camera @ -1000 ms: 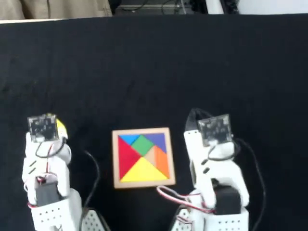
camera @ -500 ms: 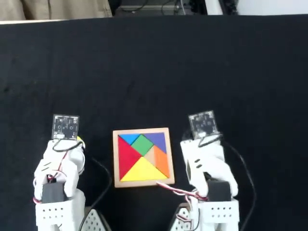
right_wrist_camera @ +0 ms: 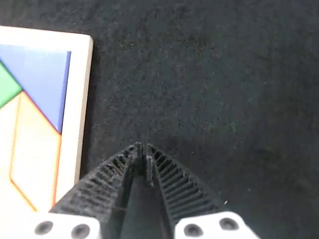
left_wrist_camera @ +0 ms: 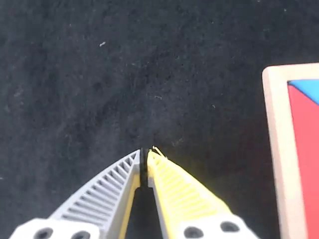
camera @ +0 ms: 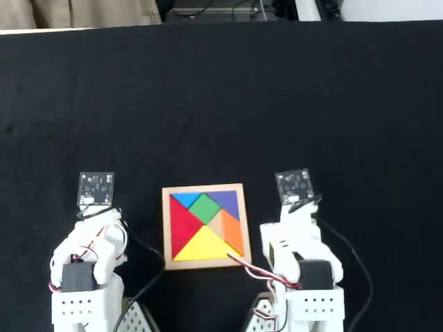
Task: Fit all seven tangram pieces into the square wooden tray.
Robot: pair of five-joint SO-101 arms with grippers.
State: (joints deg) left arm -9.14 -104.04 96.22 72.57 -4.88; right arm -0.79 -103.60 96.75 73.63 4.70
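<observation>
The square wooden tray (camera: 167,228) lies at the near middle of the black table, packed edge to edge with coloured tangram pieces: red (camera: 181,225), yellow (camera: 205,245), green (camera: 205,207), light blue, purple, tan and orange. The left arm (camera: 88,249) is folded back beside the tray's left side; its left gripper (left_wrist_camera: 146,155) is shut with nothing in it, tips over bare cloth, the tray's rim (left_wrist_camera: 275,149) off to one side. The right arm (camera: 299,238) is folded back on the tray's other side; the right gripper (right_wrist_camera: 142,148) is shut and holds nothing, near the tray's rim (right_wrist_camera: 79,114).
Black cloth covers the table (camera: 221,104) from the tray out to the far edge. Cables (camera: 242,266) run from the arm bases close to the tray's near corners. A pale floor and dark equipment lie beyond the table's far edge.
Both arms have drawn back toward their bases and folded down. The left arm swung inward toward the tray. The tray and its pieces have not moved.
</observation>
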